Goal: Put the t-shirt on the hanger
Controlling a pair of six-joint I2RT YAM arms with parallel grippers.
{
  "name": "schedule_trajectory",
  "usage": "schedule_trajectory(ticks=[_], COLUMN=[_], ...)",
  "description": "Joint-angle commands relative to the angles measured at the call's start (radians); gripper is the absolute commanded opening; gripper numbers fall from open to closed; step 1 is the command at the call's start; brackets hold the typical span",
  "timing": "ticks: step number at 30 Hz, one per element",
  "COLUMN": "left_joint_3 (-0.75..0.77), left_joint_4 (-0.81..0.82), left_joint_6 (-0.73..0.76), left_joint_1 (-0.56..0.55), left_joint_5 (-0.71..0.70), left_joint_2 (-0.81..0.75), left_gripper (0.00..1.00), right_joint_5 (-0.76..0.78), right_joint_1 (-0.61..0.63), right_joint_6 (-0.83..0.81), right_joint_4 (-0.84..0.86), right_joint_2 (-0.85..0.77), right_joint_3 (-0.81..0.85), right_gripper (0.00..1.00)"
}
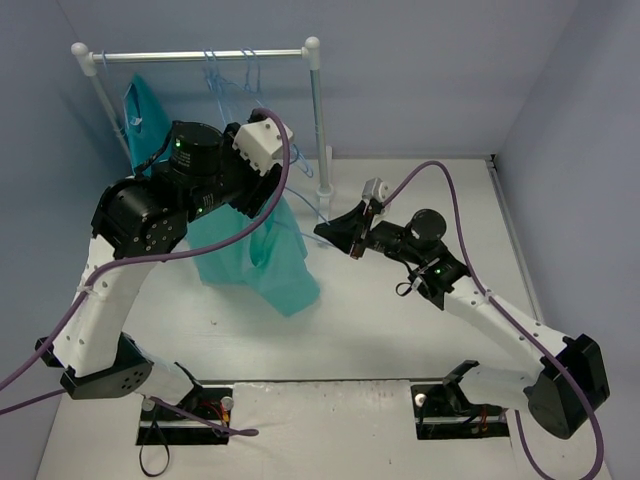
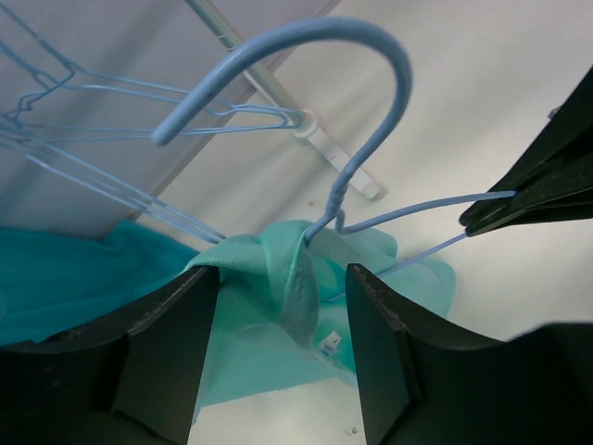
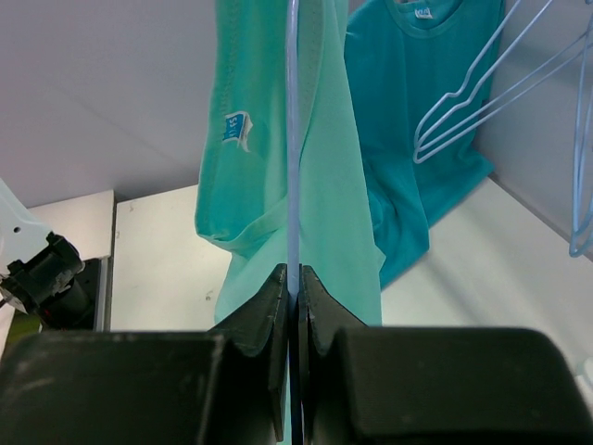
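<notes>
T-shirt (image 1: 275, 270) hangs on the hanger (image 2: 315, 25) left of the desk's (image 1: 400, 330) centre, on the near side of the rail (image 1: 200, 55), with its collar gathered round the foot of the hook. Your right tool (image 3: 295, 278) is clenched on the hanger's wire, and your left tool (image 2: 283, 273) stands released, a finger either side of the collar. Best, I judge, to draw the left tool straight back clear of cloth and hook, holding the right grip firm and level.

A white clothes rail (image 1: 180, 55) stood at the far left of the white tabletop (image 1: 400, 330). A darker turquoise garment (image 1: 142, 110) hung at its left end, spare pale-blue wire hangers (image 1: 225, 75) near its middle.
</notes>
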Motion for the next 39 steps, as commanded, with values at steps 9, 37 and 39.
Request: schedule_trajectory(ticks=[9,37,39], left_joint_3=[-0.012,-0.224,-0.256], left_joint_4=[0.052,-0.009,-0.012], left_joint_6=[0.097,0.289,0.288], left_joint_1=[0.003,0.326,0.336], left_joint_5=[-0.168,0.482,0.525], left_joint_2=[-0.12,-0.089,-0.097], left_gripper=[0.53,0.4,0.35], right_joint_5=[-0.047,-0.201,-0.22], right_joint_1=[-0.013,-0.013,-0.014], right_joint_6=[0.033,0.043,0.045], right_joint_4=[0.183,0.151,0.148], right_joint_2=[0.029,0.046,0.052], right_joint_3=[0.063,0.054,0.059], right_gripper=[0.0,0.0,0.0])
